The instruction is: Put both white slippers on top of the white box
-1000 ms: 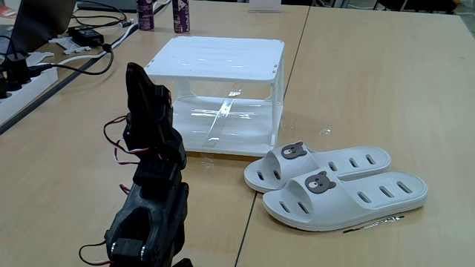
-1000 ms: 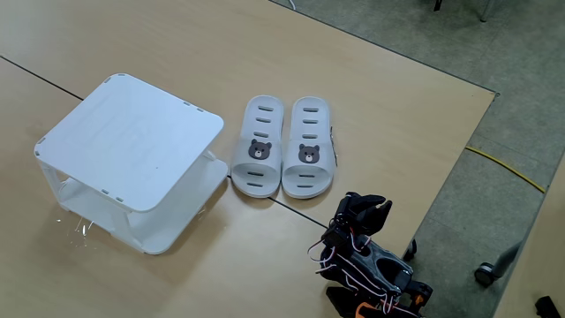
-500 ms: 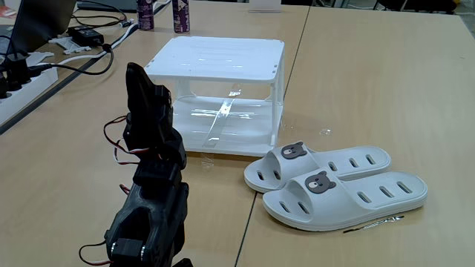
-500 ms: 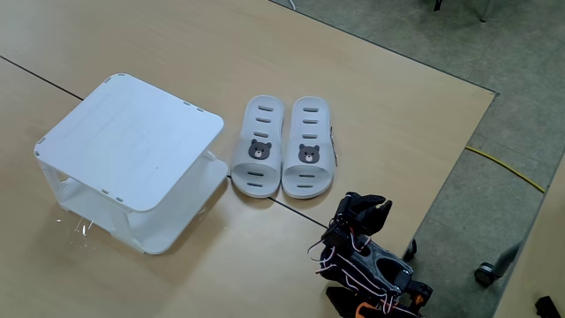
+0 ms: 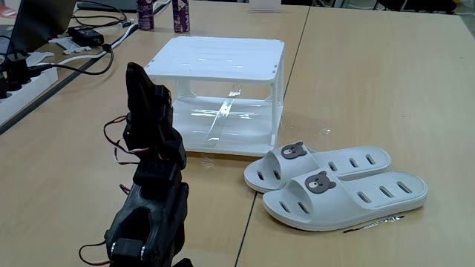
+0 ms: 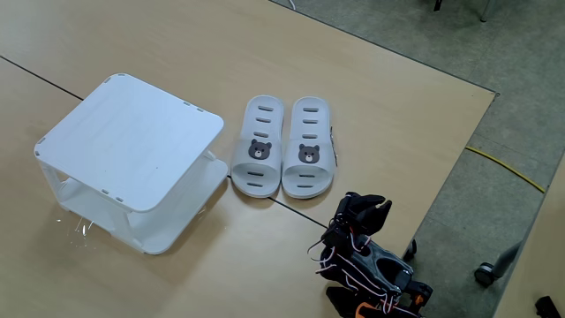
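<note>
Light wooden tabletops (image 5: 371, 89) pushed together carry the whole scene, with grey floor past the edge in a fixed view. Largest on the table is the white box (image 5: 219, 59) (image 6: 132, 141), a two-tier rack whose flat solid top is bare; everything else is placed from it. Folded up beside the box and apart from it is the black arm (image 5: 148, 185) (image 6: 362, 256), with its wires looped at its side; its claw is pressed together, with nothing in it. The white slippers (image 5: 338, 185) (image 6: 282, 146) lie flat on the table just beside the box, side by side and touching each other, bear badges up, neither lifted. A thin dark stick or pen (image 5: 375, 222) lies along the outer slipper.

Nothing is done yet. The step in hand looks like reaching for the slipper nearer the box; pinching its strap or side wall should hold better than the broad sole.
</note>
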Available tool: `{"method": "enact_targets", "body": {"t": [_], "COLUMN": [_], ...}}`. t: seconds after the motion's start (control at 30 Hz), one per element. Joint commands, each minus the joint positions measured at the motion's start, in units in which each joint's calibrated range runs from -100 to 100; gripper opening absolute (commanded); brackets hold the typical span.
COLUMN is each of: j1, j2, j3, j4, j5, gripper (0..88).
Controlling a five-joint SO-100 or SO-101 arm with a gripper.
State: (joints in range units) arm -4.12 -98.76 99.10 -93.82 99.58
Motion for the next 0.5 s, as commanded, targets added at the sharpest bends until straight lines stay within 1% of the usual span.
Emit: {"method": "enact_targets", "body": {"t": [0.0,0.23,0.47], "j1": [0.17,0.25,0.34], "j2": [7.18,39.91,78.19], "j3": [0.90,0.45,-0.27], "j4": [0.81,0.81,0.81], "j5": [0.42,0.42,0.42], "gripper": [0.7,0.7,0.7]}}
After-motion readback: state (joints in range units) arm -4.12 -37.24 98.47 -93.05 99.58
